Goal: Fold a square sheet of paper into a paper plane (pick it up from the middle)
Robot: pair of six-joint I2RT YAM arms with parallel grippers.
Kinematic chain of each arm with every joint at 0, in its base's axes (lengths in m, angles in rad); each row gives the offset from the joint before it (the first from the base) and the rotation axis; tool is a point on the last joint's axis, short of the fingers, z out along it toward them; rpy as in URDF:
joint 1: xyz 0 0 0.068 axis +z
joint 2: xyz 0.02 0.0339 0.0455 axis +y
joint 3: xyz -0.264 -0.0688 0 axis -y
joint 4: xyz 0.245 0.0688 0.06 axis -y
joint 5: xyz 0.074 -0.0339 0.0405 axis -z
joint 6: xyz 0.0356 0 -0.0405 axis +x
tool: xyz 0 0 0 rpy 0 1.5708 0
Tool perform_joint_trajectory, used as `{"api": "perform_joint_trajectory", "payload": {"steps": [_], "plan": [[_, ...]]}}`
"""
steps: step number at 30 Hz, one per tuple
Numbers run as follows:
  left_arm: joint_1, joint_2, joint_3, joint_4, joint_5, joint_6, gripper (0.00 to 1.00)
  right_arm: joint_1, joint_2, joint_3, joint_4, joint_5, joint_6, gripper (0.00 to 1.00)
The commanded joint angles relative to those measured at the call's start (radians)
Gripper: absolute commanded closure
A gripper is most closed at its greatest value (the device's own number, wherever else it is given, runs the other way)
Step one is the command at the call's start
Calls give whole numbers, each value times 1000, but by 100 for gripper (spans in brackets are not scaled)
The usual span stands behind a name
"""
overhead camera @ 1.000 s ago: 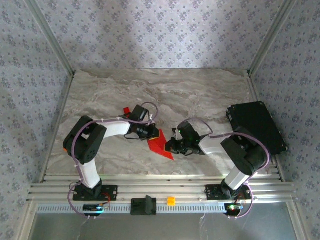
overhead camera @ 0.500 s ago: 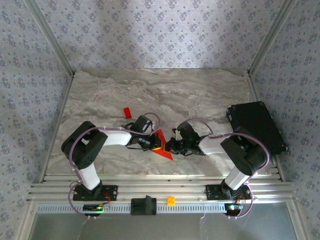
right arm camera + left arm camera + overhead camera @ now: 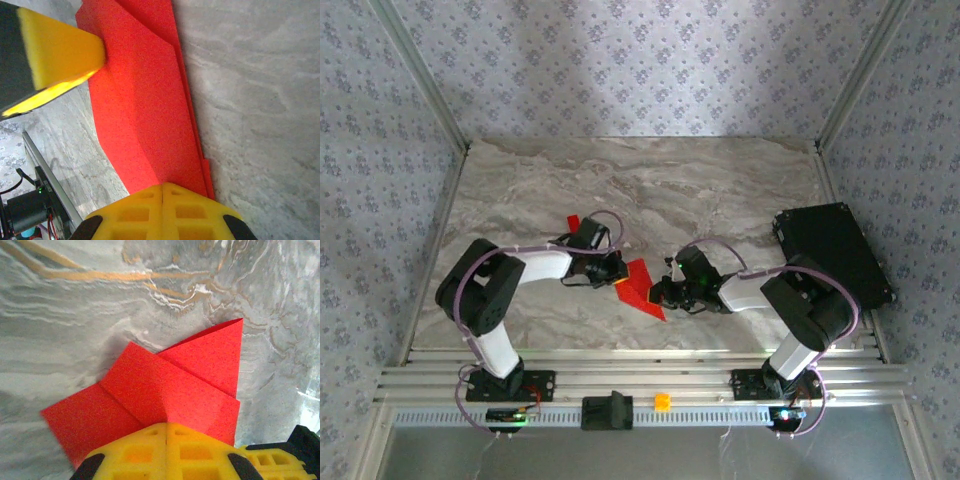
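Observation:
The square sheet of paper is bright red and folded into a layered pointed wedge, lying low over the marble table between the two arms. My left gripper is shut on its left edge; in the left wrist view the yellow fingertips meet where a crease in the paper runs into them. My right gripper is shut on the right edge, its jaws closed where the paper narrows. The left gripper's yellow finger touches the paper's far end.
A tiny red block lies on the table just behind the left arm. A black box sits at the right edge. On the front rail are a small orange piece and a black mount.
My left gripper dipped toward the front, came back a little, and closed the last bit on the paper's left edge. The right arm and its grip stayed put.

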State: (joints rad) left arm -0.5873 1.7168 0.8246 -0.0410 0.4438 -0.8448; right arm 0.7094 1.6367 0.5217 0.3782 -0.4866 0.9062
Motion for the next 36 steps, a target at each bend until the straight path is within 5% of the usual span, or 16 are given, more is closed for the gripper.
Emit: {"api": "perform_joint_trajectory", "payload": {"steps": [1, 14, 28, 36], "plan": [[-28, -79, 28, -41, -22, 32, 94, 16, 60, -58, -164, 54, 10, 100], [-110, 70, 40, 79, 62, -5, 95, 19, 66, -58, -158, 54, 16, 100], [161, 151, 96, -32, 81, 160, 95, 20, 91, -98, -110, 46, 21, 100], [182, 80, 120, -92, 77, 176, 95, 25, 94, -107, -80, 27, 28, 100]]}}
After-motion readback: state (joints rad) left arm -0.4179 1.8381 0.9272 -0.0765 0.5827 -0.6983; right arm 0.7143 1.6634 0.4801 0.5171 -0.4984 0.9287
